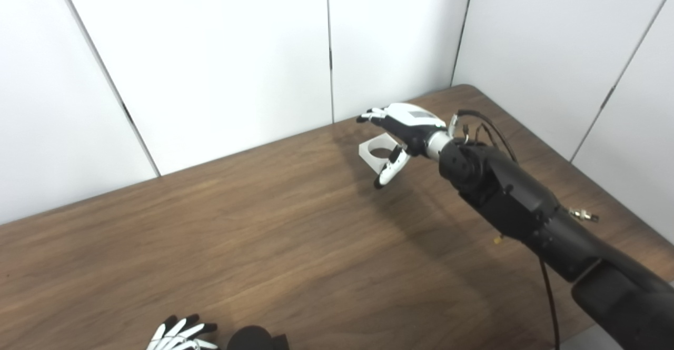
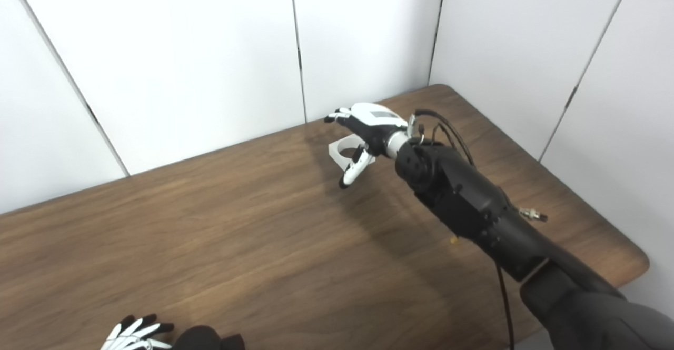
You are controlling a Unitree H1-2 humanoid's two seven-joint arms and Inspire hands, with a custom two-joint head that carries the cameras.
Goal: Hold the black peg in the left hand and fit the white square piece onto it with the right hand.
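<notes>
Right hand stretched out over the far side of the table, fingers spread and thumb hanging down, poised just above the white square piece with its round hole, nothing gripped. White square piece flat on the wood under that hand, near the back edge and the white wall panels. Left hand low at the near edge, fingers fanned apart right beside the round black peg.
</notes>
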